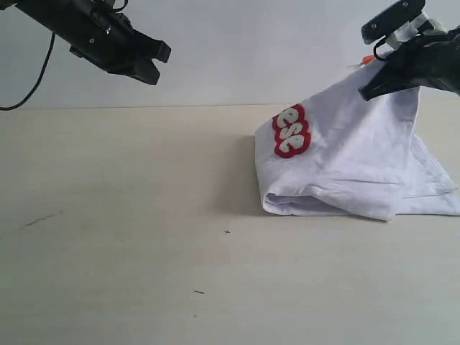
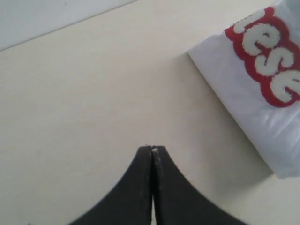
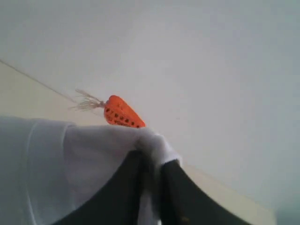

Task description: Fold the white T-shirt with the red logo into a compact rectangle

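Pinching white T-shirt (image 1: 359, 158) w/ right gripper (image 3: 154, 159), red logo (image 1: 291, 131) part-hidden ("ese" shows)

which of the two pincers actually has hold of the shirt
The right pincer: it pinches the white T-shirt beside the orange tag, holding that part raised. The left pincer is shut on nothing, up above the table.

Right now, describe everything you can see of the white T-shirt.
The white T-shirt looks like soft cotton, partly folded. Its lower folds rest on the table at the right; its top is lifted tent-like, pinched near the collar by the right gripper. The red logo with fuzzy white letters shows on its left slope, and an orange tag sticks out by the grip.
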